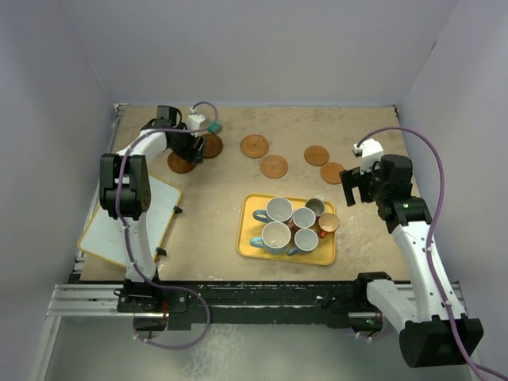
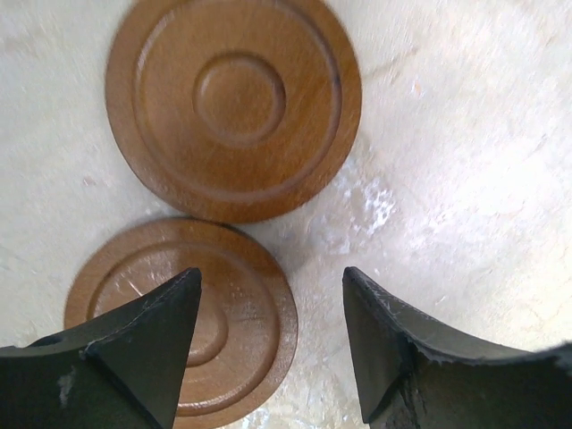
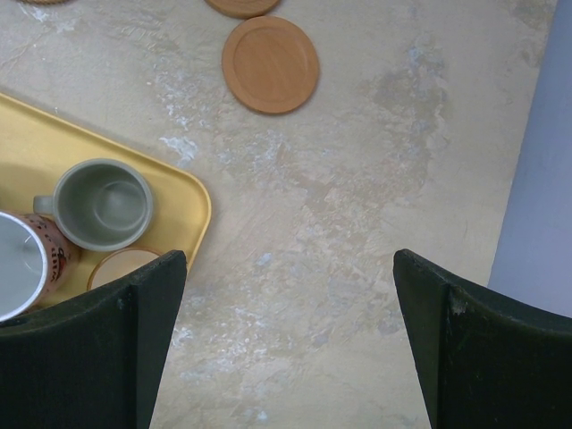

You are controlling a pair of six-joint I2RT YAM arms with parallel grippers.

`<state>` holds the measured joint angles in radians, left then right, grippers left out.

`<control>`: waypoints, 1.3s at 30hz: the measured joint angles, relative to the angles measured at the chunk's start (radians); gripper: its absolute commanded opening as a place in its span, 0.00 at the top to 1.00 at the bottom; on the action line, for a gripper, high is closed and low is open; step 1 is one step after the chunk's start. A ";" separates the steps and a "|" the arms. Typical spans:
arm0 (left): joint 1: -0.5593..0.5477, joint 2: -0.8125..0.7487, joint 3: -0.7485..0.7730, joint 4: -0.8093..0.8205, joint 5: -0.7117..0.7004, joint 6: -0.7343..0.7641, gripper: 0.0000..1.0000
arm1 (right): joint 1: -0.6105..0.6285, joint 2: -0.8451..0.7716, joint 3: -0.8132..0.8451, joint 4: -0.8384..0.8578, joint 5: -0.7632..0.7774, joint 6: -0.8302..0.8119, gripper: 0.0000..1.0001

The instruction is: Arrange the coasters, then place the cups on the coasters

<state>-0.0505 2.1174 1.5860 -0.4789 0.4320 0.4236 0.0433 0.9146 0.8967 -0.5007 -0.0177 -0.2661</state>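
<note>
The left gripper (image 2: 270, 290) hangs with its fingers apart and empty over two coasters (image 2: 234, 98) at the table's (image 1: 214, 214) far left, and one finger hides part of the nearer one. The other four coasters lie uncovered across the far side, and all six cups (image 1: 279, 209) crowd the yellow tray (image 1: 248, 248). The right gripper (image 3: 288, 268) is spread wide, holding nothing, by the tray's corner; its finger covers most of the orange-brown cup (image 3: 125, 265), and a pale cup (image 3: 18, 264) beside the grey cup (image 3: 103, 204) is cut off.
</note>
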 measured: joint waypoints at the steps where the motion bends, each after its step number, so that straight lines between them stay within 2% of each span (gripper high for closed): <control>1: -0.003 0.000 0.010 0.001 0.004 -0.003 0.38 | 0.000 0.002 0.000 -0.001 0.000 0.000 0.00; 14: -0.117 0.142 0.226 0.015 0.009 -0.012 0.38 | 0.000 0.003 0.000 -0.003 0.000 -0.008 0.00; 23: -0.134 0.183 0.239 0.006 -0.007 -0.001 0.39 | 0.000 0.010 0.000 -0.003 0.000 -0.008 0.00; 34: -0.142 0.183 0.239 0.000 -0.017 -0.001 0.53 | 0.000 0.010 0.000 -0.003 0.001 -0.015 0.00; 39: -0.184 0.183 0.237 0.000 -0.017 0.003 0.58 | 0.000 0.010 -0.002 -0.003 0.000 -0.016 0.00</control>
<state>-0.2348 2.3001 1.8233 -0.4786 0.4149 0.4271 0.0433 0.9245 0.8948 -0.5037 -0.0174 -0.2817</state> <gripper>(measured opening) 0.441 0.998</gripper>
